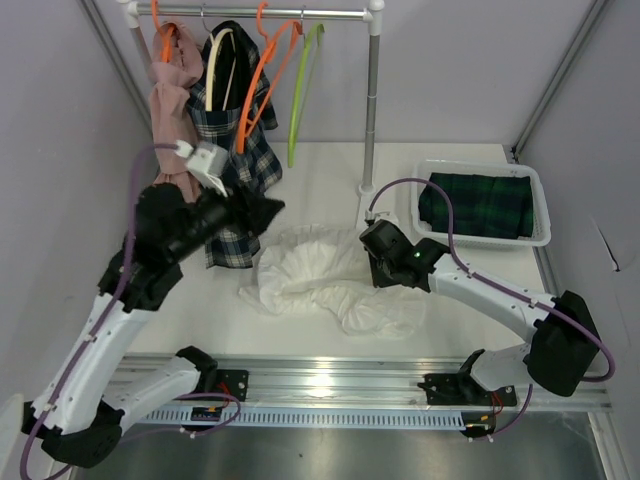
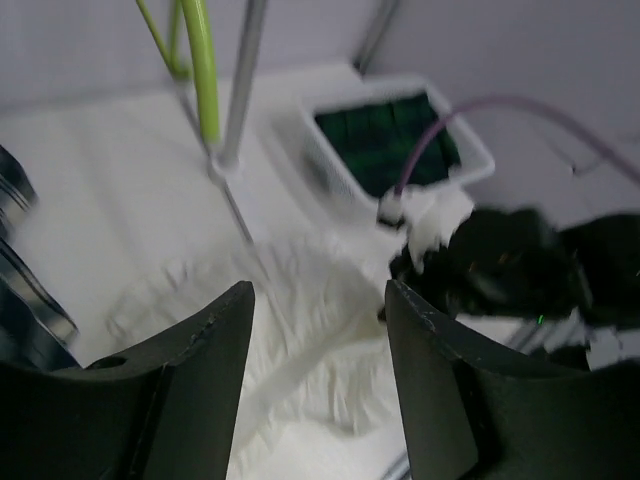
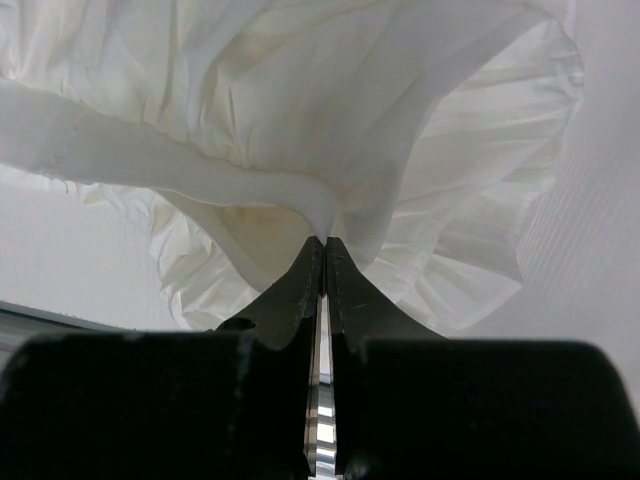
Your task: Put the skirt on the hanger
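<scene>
The white skirt (image 1: pixel 320 280) lies crumpled on the table (image 1: pixel 330 175) between the two arms. The right gripper (image 3: pixel 323 243) has its fingers pressed together on a fold of the cloth. The left gripper (image 2: pixel 318 305) is raised above the skirt with fingers spread wide and holding nothing, and the green hanger (image 1: pixel 302 90) hangs on the rail (image 1: pixel 270 14) behind, well apart from the skirt.

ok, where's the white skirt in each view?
Top external: white skirt mid-table, between the arms.
Left wrist: lower centre, beyond the open left claw.
Right wrist: fills the upper frame, pinched in the right claw.
Shared landmark: basket, right of the skirt in top and left wrist; not in right wrist.
</scene>
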